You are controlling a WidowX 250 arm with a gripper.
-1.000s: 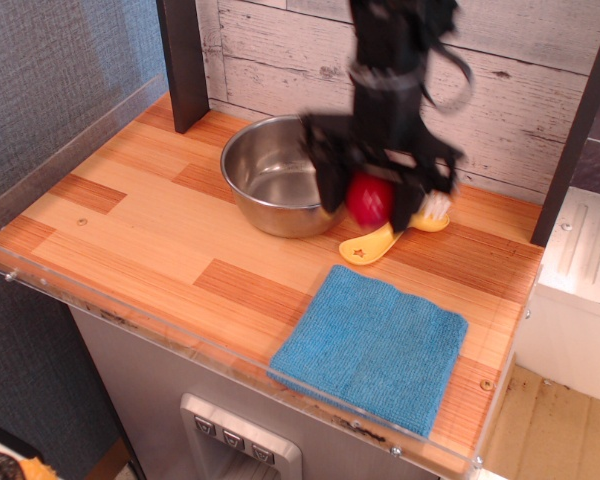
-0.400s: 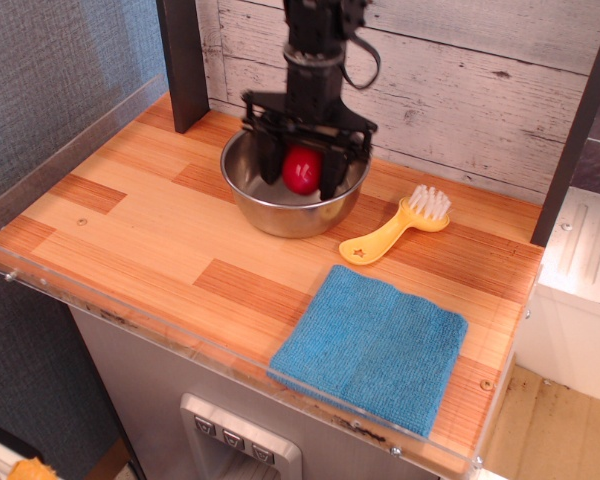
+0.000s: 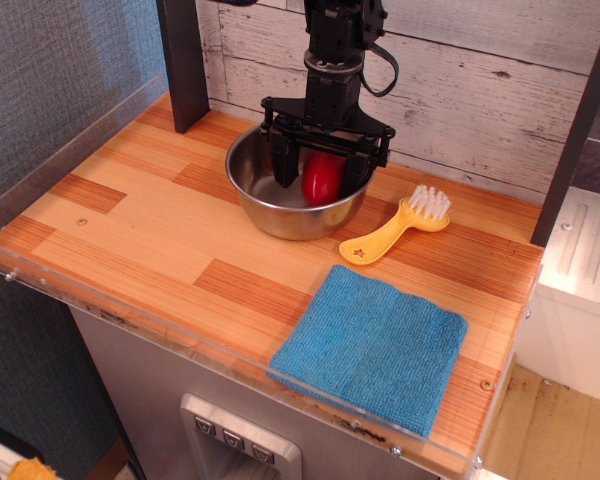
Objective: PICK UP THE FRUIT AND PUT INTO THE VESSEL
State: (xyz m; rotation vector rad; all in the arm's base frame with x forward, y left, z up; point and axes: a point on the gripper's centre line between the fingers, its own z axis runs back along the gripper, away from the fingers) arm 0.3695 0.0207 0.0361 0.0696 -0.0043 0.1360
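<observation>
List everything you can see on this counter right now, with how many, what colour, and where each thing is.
bowl: one, shiny steel, back middle of the counter.
fruit: one, red, inside the bowl, between the gripper's fingers.
brush: one, yellow handle with white bristles, lying right of the bowl.
cloth: one, blue, folded, front right of the counter.
counter: one, striped wood with a clear edge guard.
posts: two, dark, back left and back right corners.
gripper: one, black, reaching down into the bowl, fingers either side of the fruit; whether it grips cannot be told.
</observation>
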